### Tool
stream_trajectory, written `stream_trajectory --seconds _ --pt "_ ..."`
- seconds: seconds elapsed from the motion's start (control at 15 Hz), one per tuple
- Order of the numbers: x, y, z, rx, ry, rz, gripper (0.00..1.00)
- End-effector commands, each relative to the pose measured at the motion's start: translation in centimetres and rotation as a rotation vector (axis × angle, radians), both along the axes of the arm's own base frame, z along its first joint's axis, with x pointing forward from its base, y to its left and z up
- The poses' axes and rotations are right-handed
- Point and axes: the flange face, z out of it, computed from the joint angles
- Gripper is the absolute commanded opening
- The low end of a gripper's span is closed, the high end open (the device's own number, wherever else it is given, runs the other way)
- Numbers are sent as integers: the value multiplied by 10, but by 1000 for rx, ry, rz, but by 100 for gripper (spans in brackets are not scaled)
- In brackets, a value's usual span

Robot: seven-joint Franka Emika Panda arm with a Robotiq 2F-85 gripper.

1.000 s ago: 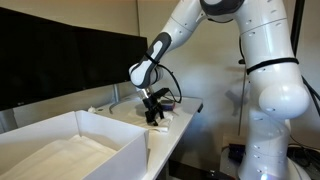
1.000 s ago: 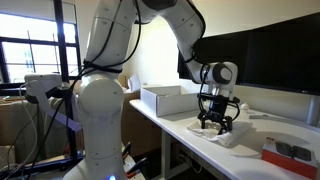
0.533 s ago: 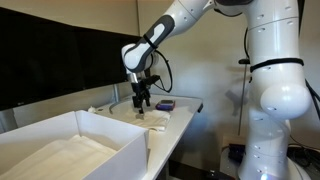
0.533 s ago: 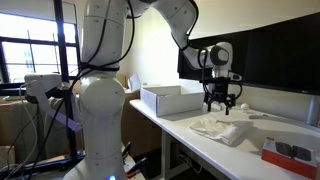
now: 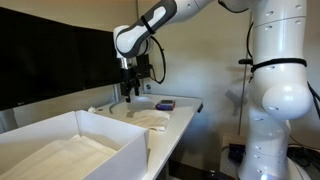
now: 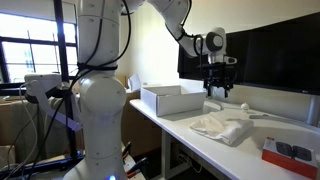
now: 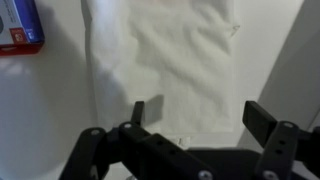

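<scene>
A crumpled white cloth point(image 5: 151, 117) point(image 6: 222, 127) lies on the white table in both exterior views. In the wrist view the cloth point(image 7: 165, 60) fills the middle, flat below me. My gripper point(image 5: 130, 90) point(image 6: 218, 90) hangs well above the cloth with nothing between its fingers. In the wrist view my gripper point(image 7: 198, 113) is open, its two black fingers spread wide apart over the cloth's near edge.
A large white open box point(image 5: 70, 145) point(image 6: 172, 98) stands on the table. A small red and blue object point(image 5: 166, 104) point(image 7: 20, 27) lies beside the cloth. A red box point(image 6: 290, 152) sits near the table's end. Dark monitors point(image 5: 50, 60) stand behind the table.
My gripper has risen from down at the cloth to well above it. The cloth stays on the table, let go and spread out.
</scene>
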Motion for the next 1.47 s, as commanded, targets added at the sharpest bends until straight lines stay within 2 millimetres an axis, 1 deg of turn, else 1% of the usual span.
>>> stream_trajectory --seconds 0.0,0.27,0.4,0.67,0.93,1.0,1.27,1.4 --pt "0 -9 -25 -23 48 -68 100" --pt "-6 -24 -50 -33 67 -98 100" --pt "-9 -33 -58 -59 64 -103 100" --pt "-18 -57 -72 -119 56 -115 100" --pt "-28 -75 -97 -134 67 -116 100" --pt "-35 -86 -103 -132 74 -120 100" --pt "-47 -97 -135 -117 119 -142 100" --pt "-51 -100 -143 -115 146 -146 100"
